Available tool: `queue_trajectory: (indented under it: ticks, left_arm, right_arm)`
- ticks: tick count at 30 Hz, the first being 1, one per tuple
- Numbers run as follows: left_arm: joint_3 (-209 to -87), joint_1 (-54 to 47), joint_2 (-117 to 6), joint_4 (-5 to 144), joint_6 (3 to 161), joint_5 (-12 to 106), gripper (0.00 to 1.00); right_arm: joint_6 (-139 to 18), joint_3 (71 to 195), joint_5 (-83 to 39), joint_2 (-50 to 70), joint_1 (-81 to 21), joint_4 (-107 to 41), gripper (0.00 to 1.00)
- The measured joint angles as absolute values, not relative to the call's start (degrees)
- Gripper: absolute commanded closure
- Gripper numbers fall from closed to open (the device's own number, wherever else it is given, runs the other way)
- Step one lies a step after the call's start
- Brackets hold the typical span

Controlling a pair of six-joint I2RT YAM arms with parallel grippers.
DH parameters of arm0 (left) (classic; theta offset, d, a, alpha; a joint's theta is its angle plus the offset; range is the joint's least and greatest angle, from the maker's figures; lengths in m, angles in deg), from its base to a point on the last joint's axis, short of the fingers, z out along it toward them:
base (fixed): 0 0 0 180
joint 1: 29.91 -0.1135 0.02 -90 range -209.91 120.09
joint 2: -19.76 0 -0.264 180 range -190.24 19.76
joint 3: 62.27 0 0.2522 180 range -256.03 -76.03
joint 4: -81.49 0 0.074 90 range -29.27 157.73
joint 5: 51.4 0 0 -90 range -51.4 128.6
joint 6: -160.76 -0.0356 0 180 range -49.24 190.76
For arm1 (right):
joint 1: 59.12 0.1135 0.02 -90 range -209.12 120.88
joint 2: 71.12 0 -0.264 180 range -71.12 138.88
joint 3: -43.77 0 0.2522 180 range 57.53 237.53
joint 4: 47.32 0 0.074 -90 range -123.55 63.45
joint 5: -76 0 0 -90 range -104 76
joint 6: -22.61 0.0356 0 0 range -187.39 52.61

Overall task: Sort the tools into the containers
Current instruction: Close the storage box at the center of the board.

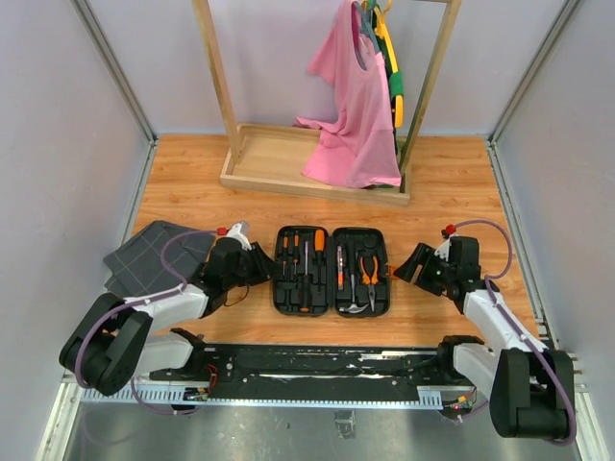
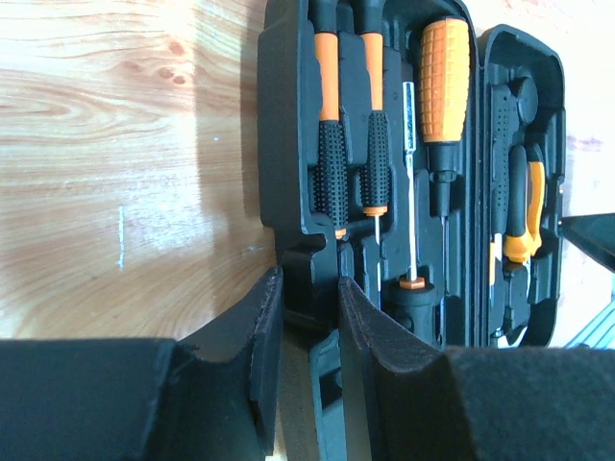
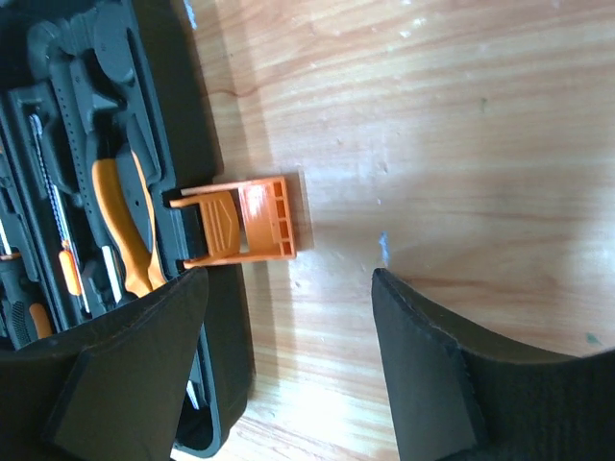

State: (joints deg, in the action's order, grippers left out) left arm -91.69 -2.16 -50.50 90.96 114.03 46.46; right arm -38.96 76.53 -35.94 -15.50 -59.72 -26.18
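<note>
The black tool case (image 1: 332, 288) lies open flat on the wooden table between my arms. Its left half holds several orange-and-black screwdrivers (image 1: 306, 261); the right half holds pliers (image 1: 366, 269) and a hammer (image 1: 354, 307). My left gripper (image 1: 258, 266) is at the case's left edge. In the left wrist view the left gripper (image 2: 309, 283) is shut on the case's rim (image 2: 306, 252), beside the screwdrivers (image 2: 443, 86). My right gripper (image 1: 415, 263) stands open by the case's right edge. In the right wrist view the orange latch (image 3: 245, 221) lies just ahead of the right gripper (image 3: 288, 288), near the pliers (image 3: 125, 211).
A dark grey grid-patterned fabric (image 1: 149, 254) lies at the left, under my left arm. A wooden clothes rack base (image 1: 288, 168) with a pink shirt (image 1: 351, 115) stands at the back. A black rail (image 1: 317, 360) runs along the near edge.
</note>
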Motion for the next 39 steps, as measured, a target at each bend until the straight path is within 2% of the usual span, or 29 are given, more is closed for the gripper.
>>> queue_trajectory:
  ticks: [5,9,16,35,39]
  left_arm:
    - [-91.6,-2.8,-46.9,86.7,112.7,45.5,0.89]
    - [-91.6,-3.0,-44.6,84.0,112.1,44.8,0.9]
    - [-91.8,-3.3,-41.9,81.0,111.3,44.7,0.91]
    - [-101.4,-3.6,-38.2,70.8,108.1,46.7,0.9]
    - [-103.5,-3.8,-38.7,70.9,108.2,49.0,0.89]
  right_arm:
    - [-36.4,75.8,-40.7,-11.5,-59.7,-33.5,0.29]
    - [-33.9,74.7,-43.7,-8.6,-59.7,-39.5,0.41]
    - [-31.1,73.5,-47.0,-4.6,-59.8,-45.6,0.48]
    - [-27.6,70.3,-54.5,1.1,-61.6,-57.8,0.51]
    - [-27.1,70.3,-55.5,2.6,-61.8,-59.5,0.55]
